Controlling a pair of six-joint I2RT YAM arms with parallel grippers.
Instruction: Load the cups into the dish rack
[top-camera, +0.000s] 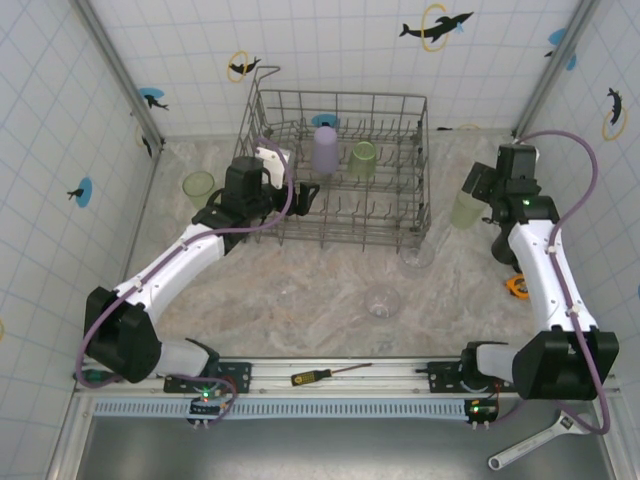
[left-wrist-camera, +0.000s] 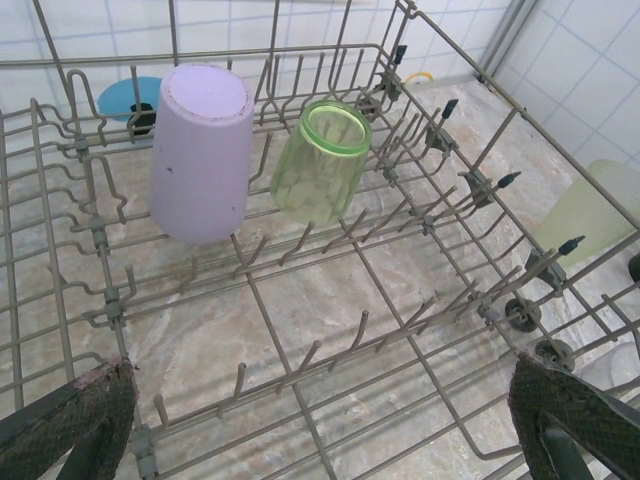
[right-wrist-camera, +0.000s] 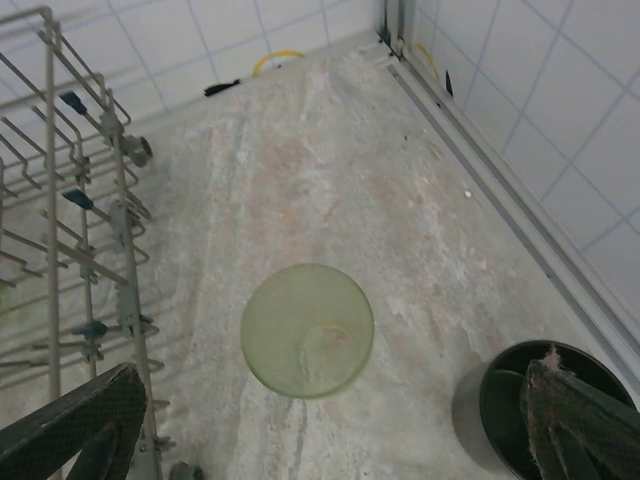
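Note:
The dish rack (top-camera: 345, 95) stands at the back of the table. Inside it, upside down, are a lavender cup (top-camera: 326, 148) (left-wrist-camera: 200, 150) and a green tumbler (top-camera: 363, 160) (left-wrist-camera: 322, 160). My left gripper (top-camera: 306, 194) (left-wrist-camera: 325, 425) hangs open and empty over the rack's left part, above bare tines. My right gripper (top-camera: 478, 186) (right-wrist-camera: 330, 425) is open above another green tumbler (top-camera: 466, 209) (right-wrist-camera: 307, 330), which stands right of the rack. A black mug (right-wrist-camera: 520, 410) sits beside it. A third green tumbler (top-camera: 199, 186) stands left of the rack. Two clear glasses (top-camera: 417, 250) (top-camera: 381, 300) are in front.
Tiled walls close in the table on three sides. The rack's side (right-wrist-camera: 135, 150) is close to the left of my right gripper. A screwdriver (top-camera: 325, 375) lies on the front rail and a wrench (top-camera: 530, 445) lies at the near right.

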